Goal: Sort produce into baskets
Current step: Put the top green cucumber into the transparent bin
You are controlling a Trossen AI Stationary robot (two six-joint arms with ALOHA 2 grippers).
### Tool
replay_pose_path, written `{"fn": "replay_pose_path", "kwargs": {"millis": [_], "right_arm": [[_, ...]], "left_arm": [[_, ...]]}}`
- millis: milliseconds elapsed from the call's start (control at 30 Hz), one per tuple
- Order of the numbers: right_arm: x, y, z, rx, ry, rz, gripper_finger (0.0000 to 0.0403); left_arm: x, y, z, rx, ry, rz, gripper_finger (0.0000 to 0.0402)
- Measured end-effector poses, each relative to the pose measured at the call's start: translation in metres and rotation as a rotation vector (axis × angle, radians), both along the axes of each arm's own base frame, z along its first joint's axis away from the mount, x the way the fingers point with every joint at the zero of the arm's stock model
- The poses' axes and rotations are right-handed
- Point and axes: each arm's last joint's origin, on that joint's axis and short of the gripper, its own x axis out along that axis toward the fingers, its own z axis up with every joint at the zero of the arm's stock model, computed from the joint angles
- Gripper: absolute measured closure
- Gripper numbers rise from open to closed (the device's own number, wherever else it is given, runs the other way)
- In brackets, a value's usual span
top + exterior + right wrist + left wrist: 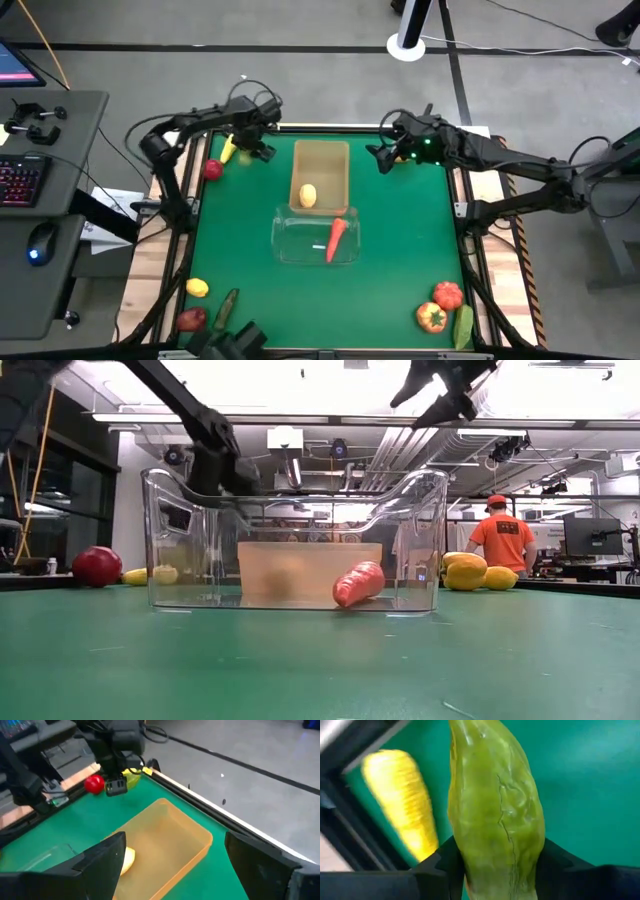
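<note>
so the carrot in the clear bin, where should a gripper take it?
Take the carrot across its thick upper half, coming straight down from above. It lies slanted inside the clear bin, one end propped by the wall, so the walls block any side approach. Close the fingers across its width, not along its length.

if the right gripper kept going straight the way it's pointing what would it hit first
Probably the tan translucent plastic bin: the open right gripper points at it, above the yellow lemon inside. Depth is unclear.
</note>
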Motion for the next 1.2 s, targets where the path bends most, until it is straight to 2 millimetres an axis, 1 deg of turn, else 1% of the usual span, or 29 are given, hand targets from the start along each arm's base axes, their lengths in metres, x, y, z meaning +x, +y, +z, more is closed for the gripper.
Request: {"fn": "replay_pose_path", "kwargs": {"millis": [133, 233, 300, 367, 433, 500, 600, 700, 800, 867, 933, 1000, 1100, 1200], "right_arm": [[-0.010, 0.002, 0.008, -0.048, -0.017, -0.005, 0.0071], [-0.018, 0.005, 0.014, -0.070, -0.034, -0.001, 0.0071], [-0.022, 0.006, 0.017, -0.069, -0.052, -0.003, 0.0071], [-0.025, 0.007, 0.020, -0.066, -0.067, 0.003, 0.0071], [-0.028, 0.008, 0.022, -0.038, -0.096, 0.000, 0.0071], [-0.028, 0.009, 0.022, -0.010, -0.115, 0.011, 0.0071], [-0.027, 0.010, 0.021, 0.006, -0.116, 0.041, 0.0071], [-0.026, 0.011, 0.021, 0.028, -0.125, 0.064, 0.0071], [-0.025, 0.015, 0.021, 0.048, -0.131, 0.095, 0.0071], [-0.024, 0.017, 0.021, 0.053, -0.132, 0.116, 0.0071], [-0.023, 0.019, 0.021, 0.070, -0.140, 0.123, 0.0071], [-0.023, 0.020, 0.021, 0.093, -0.154, 0.117, 0.0071], [-0.023, 0.020, 0.022, 0.112, -0.174, 0.107, 0.0071], [-0.021, 0.019, 0.022, 0.120, -0.181, 0.090, 0.0071]], "left_arm": [[-0.001, -0.022, 0.047, 0.124, -0.154, -0.036, 0.0256], [0.004, -0.051, 0.081, 0.176, -0.322, -0.074, 0.0256], [0.009, -0.077, 0.102, 0.194, -0.442, -0.127, 0.0256], [0.015, -0.106, 0.117, 0.194, -0.537, -0.192, 0.0256], [0.020, -0.136, 0.128, 0.182, -0.602, -0.270, 0.0256], [0.024, -0.165, 0.135, 0.163, -0.645, -0.368, 0.0254], [0.032, -0.204, 0.139, 0.127, -0.693, -0.515, 0.0236], [0.038, -0.237, 0.138, 0.090, -0.718, -0.654, 0.0218], [0.044, -0.264, 0.134, 0.060, -0.732, -0.760, 0.0203], [0.050, -0.276, 0.130, 0.053, -0.728, -0.834, 0.0196], [0.056, -0.282, 0.125, 0.051, -0.723, -0.867, 0.0190], [0.061, -0.283, 0.119, 0.046, -0.712, -0.871, 0.0184], [0.067, -0.277, 0.115, 0.063, -0.688, -0.909, 0.0172], [0.078, -0.267, 0.111, 0.104, -0.698, -0.930, 0.0154]]}}
